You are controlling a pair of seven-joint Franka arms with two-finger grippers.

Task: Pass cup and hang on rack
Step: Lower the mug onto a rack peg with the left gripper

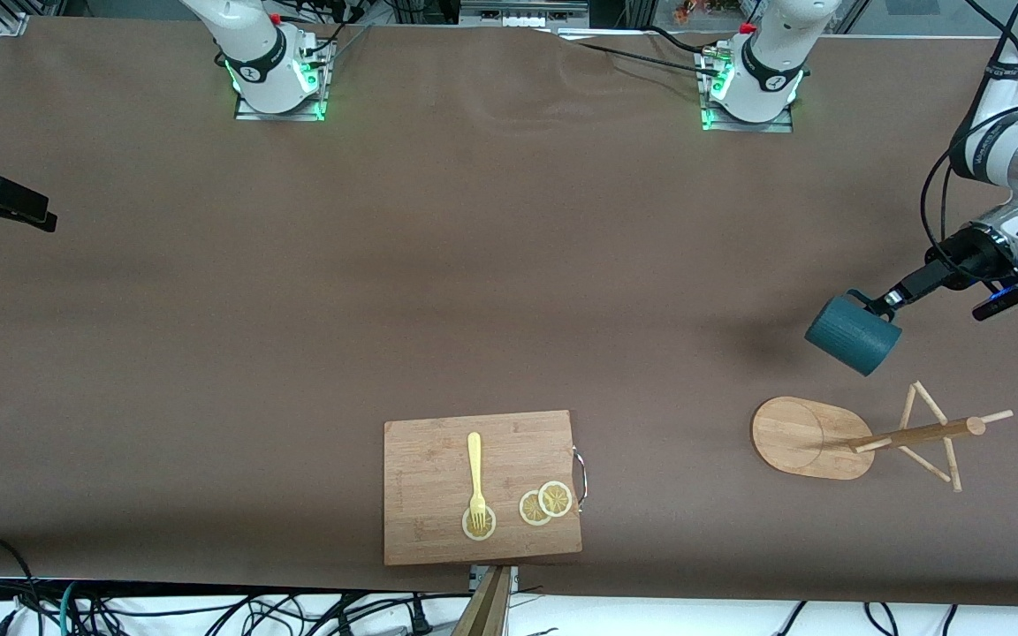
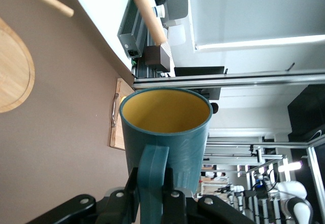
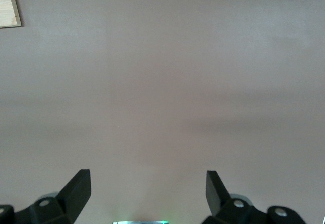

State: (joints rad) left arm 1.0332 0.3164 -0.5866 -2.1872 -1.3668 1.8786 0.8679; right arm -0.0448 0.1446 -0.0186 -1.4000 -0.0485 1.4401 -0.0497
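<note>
Teal and ribbed outside, yellowish inside, the cup point(image 1: 854, 335) hangs tilted in the air at the left arm's end of the counter point(image 1: 438, 291), over bare brown surface just beside the rack point(image 1: 862, 436). The left gripper point(image 1: 880, 303) holds it by the loop handle; in the left wrist view the fingers point(image 2: 133, 188) press against either side of that handle point(image 2: 152, 176), closed tight on it, and the cup's mouth is turned partly toward the wrist camera.

The rack is of light bamboo; its flat oval base point(image 1: 805, 437) sits on the counter nearer the front camera than the cup, and its central pole carries thin pegs. No peg touches the cup.

Toward the middle of the counter, near its front edge, a wooden cutting board point(image 1: 438, 521) carries a pale fork point(image 1: 475, 473) and round lemon slices point(image 1: 545, 503).

The right gripper point(image 3: 147, 188) waits over bare counter at the right arm's end, its fingers point(image 3: 76, 188) spread wide and holding nothing.
</note>
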